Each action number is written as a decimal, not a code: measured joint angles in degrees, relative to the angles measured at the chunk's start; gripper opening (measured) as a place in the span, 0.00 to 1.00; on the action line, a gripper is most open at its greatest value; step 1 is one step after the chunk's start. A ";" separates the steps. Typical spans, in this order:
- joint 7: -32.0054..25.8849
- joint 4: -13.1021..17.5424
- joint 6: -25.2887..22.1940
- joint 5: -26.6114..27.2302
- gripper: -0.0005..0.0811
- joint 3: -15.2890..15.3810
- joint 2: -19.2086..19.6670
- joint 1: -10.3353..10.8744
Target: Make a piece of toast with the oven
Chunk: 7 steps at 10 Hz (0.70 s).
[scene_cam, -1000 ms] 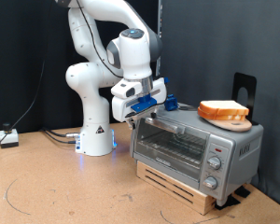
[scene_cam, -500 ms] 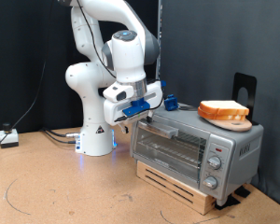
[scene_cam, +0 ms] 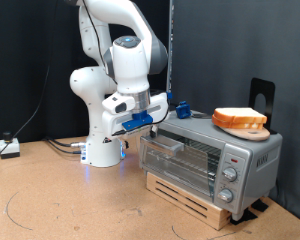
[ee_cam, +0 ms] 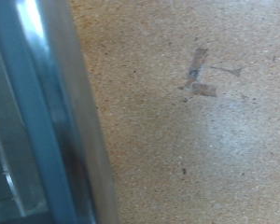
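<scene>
The white Panda arm [scene_cam: 110,80] stands at the exterior view's left of the silver-grey toaster oven [scene_cam: 212,158], which sits on a wooden pallet [scene_cam: 190,196] on the brown table [scene_cam: 60,200]. Its gripper [scene_cam: 148,124] hangs at the oven's upper left corner by the partly opened glass door [scene_cam: 180,160]; its fingers are wide apart. Two bread slices on a wooden disc [scene_cam: 240,121] rest on the oven's roof; the wrist view shows only the door's edge and the table.

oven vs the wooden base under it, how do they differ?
The oven is silver-grey with a glass door; the wooden base is pale slats. The oven is tall, the wooden base low. Both are rectangular. The gripper is at the oven's door top.
</scene>
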 joint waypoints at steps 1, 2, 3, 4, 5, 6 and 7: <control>-0.33 0.23 0.33 -0.35 1.00 -0.14 0.64 -0.50; -0.56 0.42 0.53 -0.74 1.00 -0.38 1.13 -0.96; -0.77 0.69 0.83 -1.18 1.00 -0.72 1.68 -1.39; -1.01 0.96 1.05 -1.63 1.00 -0.95 2.22 -1.89; -1.19 1.27 1.22 -2.05 1.00 -1.21 2.66 -2.40; -1.44 1.59 1.62 -2.34 1.00 -1.50 3.24 -2.85; -1.63 1.91 2.09 -2.43 1.00 -1.76 3.88 -3.23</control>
